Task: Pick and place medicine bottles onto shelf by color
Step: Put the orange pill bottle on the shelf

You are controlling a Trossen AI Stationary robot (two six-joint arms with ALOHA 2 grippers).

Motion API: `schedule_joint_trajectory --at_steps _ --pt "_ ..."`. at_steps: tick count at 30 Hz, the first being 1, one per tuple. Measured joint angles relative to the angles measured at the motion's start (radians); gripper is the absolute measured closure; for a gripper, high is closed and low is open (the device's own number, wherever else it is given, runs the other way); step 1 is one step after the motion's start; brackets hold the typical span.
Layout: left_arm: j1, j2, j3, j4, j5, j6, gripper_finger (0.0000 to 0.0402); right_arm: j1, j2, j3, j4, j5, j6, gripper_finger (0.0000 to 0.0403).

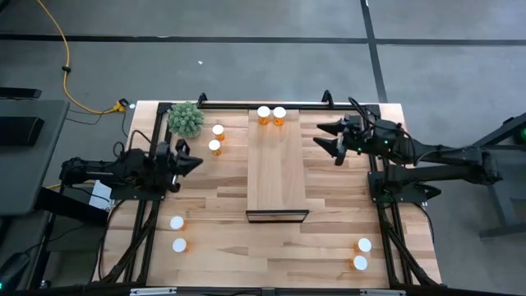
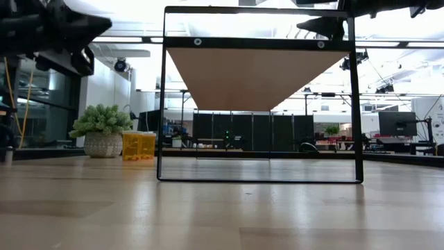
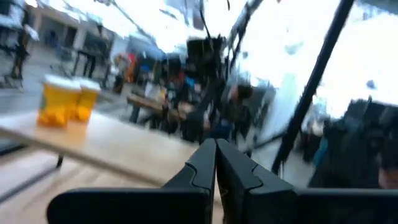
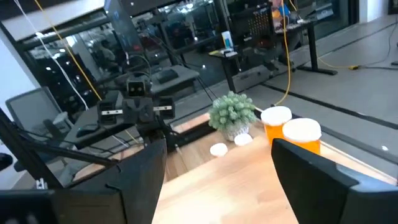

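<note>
Left gripper (image 1: 196, 162): left-centre of the high view, above the surface, fingers pressed together and holding nothing. It points right toward the shelf. I judge it on its way to a pick.
Plant (image 1: 186, 119): upper left of the surface, beside the back rail. It is no part of the sort.
Bottles by plant (image 1: 216, 139): two, just right of the plant, one below the other, upright on the surface. Not yet shelved.
Bottles lower left (image 1: 177, 233): two, upright, near the front-left corner. Untouched, well apart from either gripper.
Shelf (image 1: 276, 177): centre of the frame, a long raised board running from the back rail toward the front. The low view shows it carried on a dark frame clear of the surface.
Bottles on shelf (image 1: 271, 114): two, side by side at the top end of the board, near each other. Probably grouped there as one colour lot.
Right gripper (image 1: 333, 138): upper right of centre, just right of the shelf's top end, fingers spread wide, empty. Its wrist view looks across the shelved pair; I judge it placed there for release or retreat.
Bottles lower right (image 1: 362, 253): two, upright, near the front-right corner, awaiting pickup.
Progress: two of eight on the shelf, by my count.
</note>
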Motion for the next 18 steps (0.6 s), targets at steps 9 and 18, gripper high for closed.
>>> schedule_joint_trajectory --at_steps 9,18 --pt "0.000 0.018 0.056 0.061 -0.160 -0.071 0.0398 0.000 0.000 0.001 -0.002 -0.017 0.029 0.0121" --pt "0.000 0.286 0.506 -0.420 -0.409 0.109 0.0310 0.000 0.000 0.001 -0.002 -0.017 0.029 0.0121"
